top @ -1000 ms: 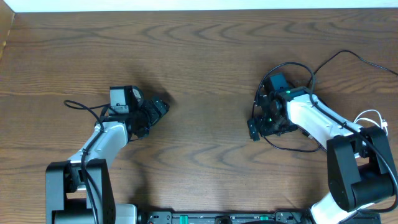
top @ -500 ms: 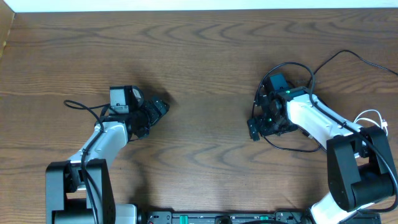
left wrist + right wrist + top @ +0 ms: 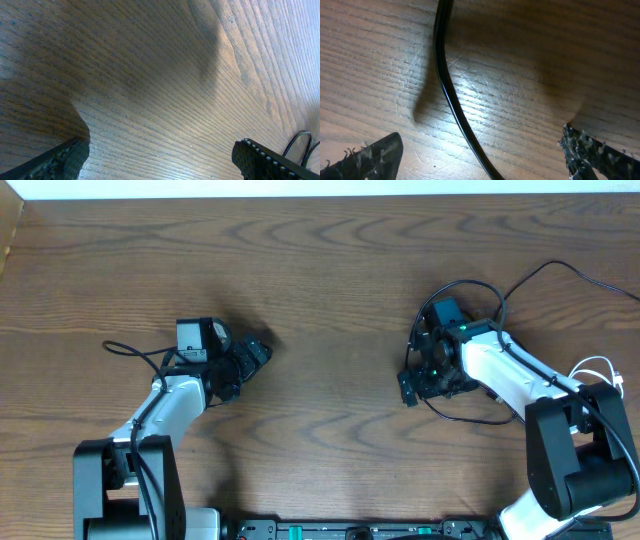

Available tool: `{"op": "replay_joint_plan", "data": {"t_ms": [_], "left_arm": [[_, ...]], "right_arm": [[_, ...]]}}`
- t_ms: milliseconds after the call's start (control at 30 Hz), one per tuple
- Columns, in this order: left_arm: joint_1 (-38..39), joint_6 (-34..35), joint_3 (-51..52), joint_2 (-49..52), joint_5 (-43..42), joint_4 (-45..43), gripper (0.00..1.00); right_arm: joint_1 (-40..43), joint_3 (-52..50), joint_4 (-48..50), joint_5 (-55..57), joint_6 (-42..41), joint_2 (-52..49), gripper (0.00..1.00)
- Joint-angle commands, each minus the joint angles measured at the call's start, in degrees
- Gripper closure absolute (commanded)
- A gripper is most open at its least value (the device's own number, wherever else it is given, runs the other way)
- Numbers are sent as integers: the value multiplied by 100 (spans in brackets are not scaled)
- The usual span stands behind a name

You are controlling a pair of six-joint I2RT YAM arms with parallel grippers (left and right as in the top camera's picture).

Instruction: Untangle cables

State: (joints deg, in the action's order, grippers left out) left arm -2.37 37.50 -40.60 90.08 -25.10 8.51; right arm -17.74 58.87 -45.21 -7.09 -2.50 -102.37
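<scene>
A black cable [image 3: 451, 100] lies on the wood between the open fingers of my right gripper [image 3: 480, 157] and is not gripped. In the overhead view my right gripper [image 3: 408, 388] sits low at centre right, with a black cable [image 3: 468, 418] looping beside it and under the arm. Another thin black cable [image 3: 548, 268] runs off to the right edge. A short white cable [image 3: 597, 364] curls by the right arm's base. My left gripper [image 3: 258, 352] is open and empty over bare wood [image 3: 160, 160]. Thin black loops [image 3: 300, 142] show at that view's lower right.
The wooden table [image 3: 320, 260] spreads around both arms. A thin black wire [image 3: 130, 349] trails left of the left arm. The arm bases [image 3: 125, 480] stand at the front edge. A pale wall strip runs along the back.
</scene>
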Motion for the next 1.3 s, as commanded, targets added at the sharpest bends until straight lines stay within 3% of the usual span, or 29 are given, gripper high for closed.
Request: {"op": "replay_joint_plan", "data": {"t_ms": [0,800,1000,1067,1133,1167,1267], "left_arm": [[-13,-33,-24,4,208,37,2],[-13,-35,-24,4,208,37,2],[-13,-35,-24,4,208,37,2],[-13,-33,-24,4,208,37,2],[-13,-35,-24,4,208,37,2],[-13,-35,-24,4,208,37,2],[-13,-35,-24,4,208,37,2]], "right_arm": [[-35,-57,4,-57,44,-225,1],[-37,-57,7,-57,39,-225,1],[-35,-59,-28,-901,-664,-225,2],[-83,-59,116,-955,-509,-227,28],[-164,-59,225,-953,-289,-227,70],[-221,-59,299,-931,-223,-227,81],[-417,-59,487,-442,-221,-227,81]]}}
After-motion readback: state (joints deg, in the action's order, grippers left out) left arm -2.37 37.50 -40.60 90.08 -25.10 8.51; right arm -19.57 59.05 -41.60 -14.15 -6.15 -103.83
